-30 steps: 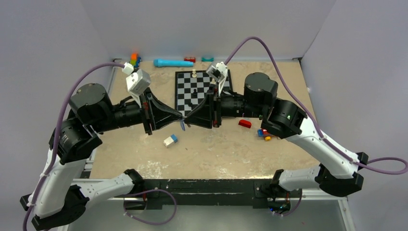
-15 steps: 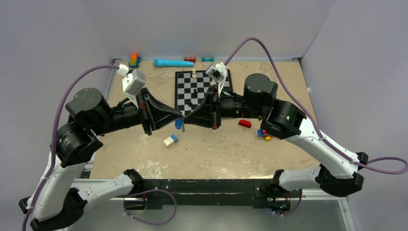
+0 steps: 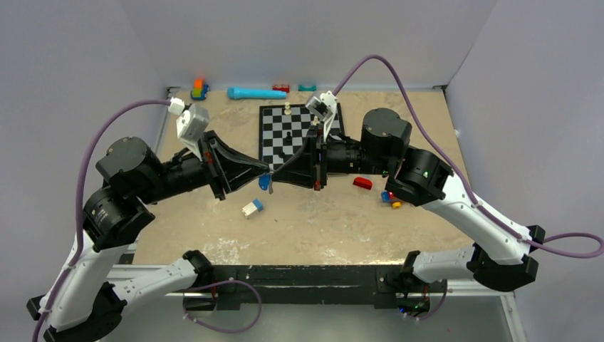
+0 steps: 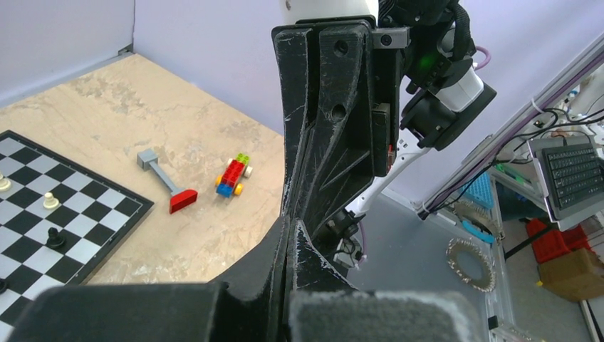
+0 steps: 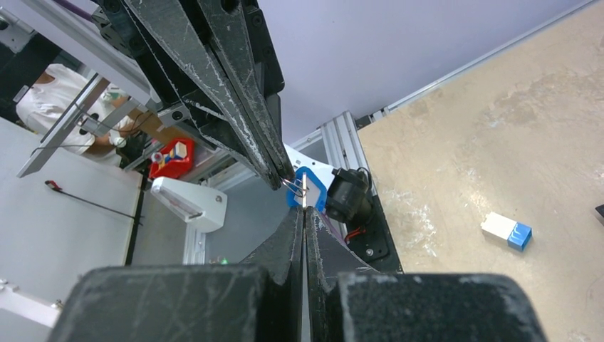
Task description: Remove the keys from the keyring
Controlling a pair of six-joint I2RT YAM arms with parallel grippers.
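Two robot arms meet tip to tip above the sand-coloured worktop (image 3: 320, 228). The left tool (image 3: 263, 172) and the right tool (image 3: 277, 175) are each narrowed to a slit and pinch the thin wire keyring (image 5: 293, 185) between them. In the overhead view they meet close to the near left corner of the chessboard (image 3: 274, 128). A bright blue key tag, with a grey key beside it, hangs from the ring just beneath the two tips, held up off the worktop. (The right wrist camera puts the blue tag directly behind that tool's pressed-together fingertips (image 5: 288, 235), with the left tool's fingers reaching in from above to the wire.) Whether the key's blade is threaded on the ring cannot be told at this size. A blue-and-white block (image 3: 251, 207) lies on the worktop near the meeting point, on the side toward the arm bases. A red piece (image 3: 362, 183) and a small toy car (image 3: 390, 198) lie under the right arm, well apart from the key. A cyan cylinder (image 3: 256, 93) lies along the far edge beyond the chessboard, which carries a few pieces.
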